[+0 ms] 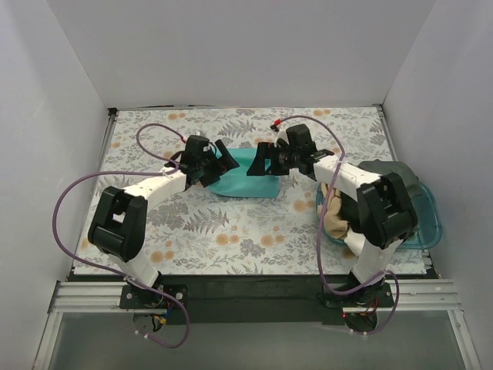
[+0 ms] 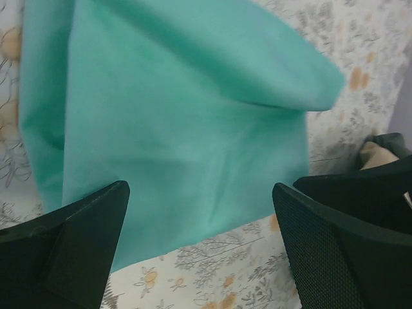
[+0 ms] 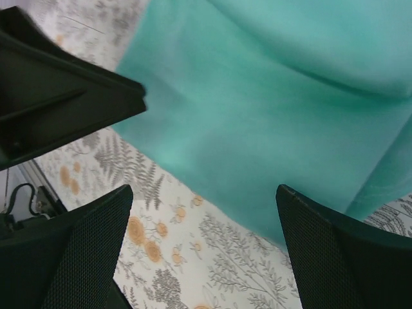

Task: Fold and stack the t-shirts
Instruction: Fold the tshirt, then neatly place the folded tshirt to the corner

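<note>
A teal-green t-shirt (image 1: 245, 182) lies folded on the floral table, between my two grippers. My left gripper (image 1: 218, 168) hovers at its left end, jaws wide apart with nothing between them. In the left wrist view the t-shirt (image 2: 187, 122) fills the upper frame and the left gripper (image 2: 199, 190) is open over its near edge. My right gripper (image 1: 259, 162) is at the shirt's right end, also open and empty. In the right wrist view the t-shirt (image 3: 277, 109) lies just beyond the right gripper (image 3: 203, 193). A beige t-shirt (image 1: 337, 222) sits in the tub.
A translucent blue tub (image 1: 428, 218) stands at the right edge, partly hidden by my right arm, with dark cloth (image 1: 377, 166) at its far rim. The floral table cover (image 1: 231, 231) is bounded by white walls. The left gripper's finger (image 3: 58, 109) shows in the right wrist view.
</note>
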You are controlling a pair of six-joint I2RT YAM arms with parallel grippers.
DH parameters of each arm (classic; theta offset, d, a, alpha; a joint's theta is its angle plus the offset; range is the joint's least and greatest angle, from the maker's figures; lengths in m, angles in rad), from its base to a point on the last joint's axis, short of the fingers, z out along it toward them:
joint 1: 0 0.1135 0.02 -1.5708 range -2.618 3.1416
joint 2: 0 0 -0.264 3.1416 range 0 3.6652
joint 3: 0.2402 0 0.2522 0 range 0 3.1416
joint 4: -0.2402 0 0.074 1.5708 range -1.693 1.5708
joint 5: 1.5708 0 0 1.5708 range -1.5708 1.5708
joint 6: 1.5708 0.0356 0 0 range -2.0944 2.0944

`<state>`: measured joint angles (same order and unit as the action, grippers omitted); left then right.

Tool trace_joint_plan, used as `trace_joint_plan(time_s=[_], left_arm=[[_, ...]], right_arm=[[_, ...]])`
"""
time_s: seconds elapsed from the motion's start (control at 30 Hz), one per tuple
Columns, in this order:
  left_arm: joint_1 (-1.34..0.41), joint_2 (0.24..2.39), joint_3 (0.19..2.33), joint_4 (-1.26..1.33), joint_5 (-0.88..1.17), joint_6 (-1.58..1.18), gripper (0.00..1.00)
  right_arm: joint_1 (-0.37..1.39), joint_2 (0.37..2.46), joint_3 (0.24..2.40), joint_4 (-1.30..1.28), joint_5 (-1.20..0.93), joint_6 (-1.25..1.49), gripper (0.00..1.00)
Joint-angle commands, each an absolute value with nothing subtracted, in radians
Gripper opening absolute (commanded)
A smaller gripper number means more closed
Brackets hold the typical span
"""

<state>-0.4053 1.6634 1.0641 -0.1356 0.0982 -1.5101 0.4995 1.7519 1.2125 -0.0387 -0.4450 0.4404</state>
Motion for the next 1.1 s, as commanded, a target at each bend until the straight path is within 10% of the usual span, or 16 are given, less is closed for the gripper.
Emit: trace_joint_plan(time_s=[0.0, 0.7, 1.07], left_arm=[[-0.394, 1.681, 1.003, -0.118, 0.139, -1.548, 0.93], [-0.394, 1.424, 0.913, -0.271, -0.139, -1.477, 0.95], [-0.377, 1.765, 1.143, -0.316, -0.262, -1.39, 0.94]], right_arm=[[0.483, 1.827, 1.164, -0.009, -0.469, 0.476, 0.98], [0.466, 1.521, 0.951, -0.009, -0.376, 0.39, 0.98], [0.466, 1.131, 0.701, -0.015, -0.242, 0.384, 0.98]])
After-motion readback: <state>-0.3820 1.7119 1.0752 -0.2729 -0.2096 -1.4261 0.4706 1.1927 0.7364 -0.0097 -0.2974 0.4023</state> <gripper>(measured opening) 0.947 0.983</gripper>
